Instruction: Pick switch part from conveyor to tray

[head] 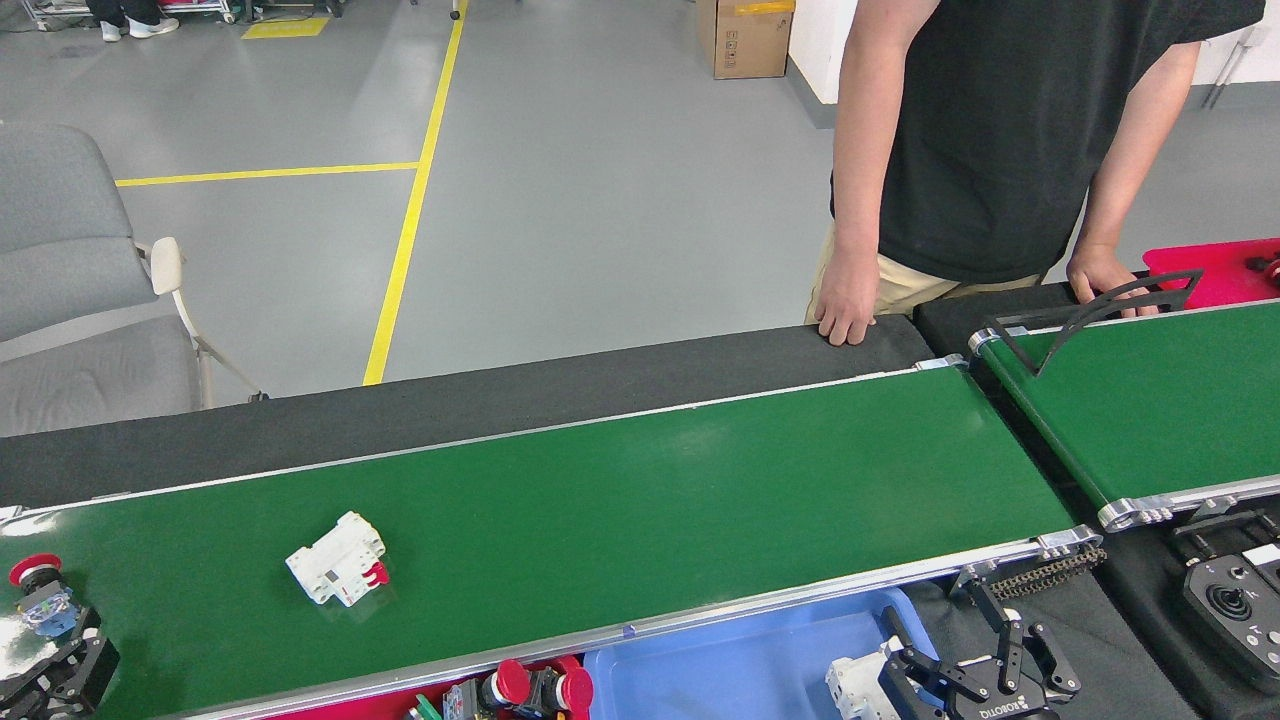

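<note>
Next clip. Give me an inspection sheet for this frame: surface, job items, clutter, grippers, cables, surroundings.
Surface: long green conveyor, glossy, with silver edge rails; a second green belt with a black guide bar at right.
Job's things: white circuit breaker with red levers lying on the conveyor; red-capped push button at its left end; blue tray and red tray along the near edge, the red one holding red-capped parts.
Clutter: black joystick box at far right.
Grippers: left gripper near the push button, state unclear; right gripper, fingers spread, beside a white part.
Cables: nothing seen.
Surroundings: person leaning on the far edge; grey chair; cardboard box.
</note>
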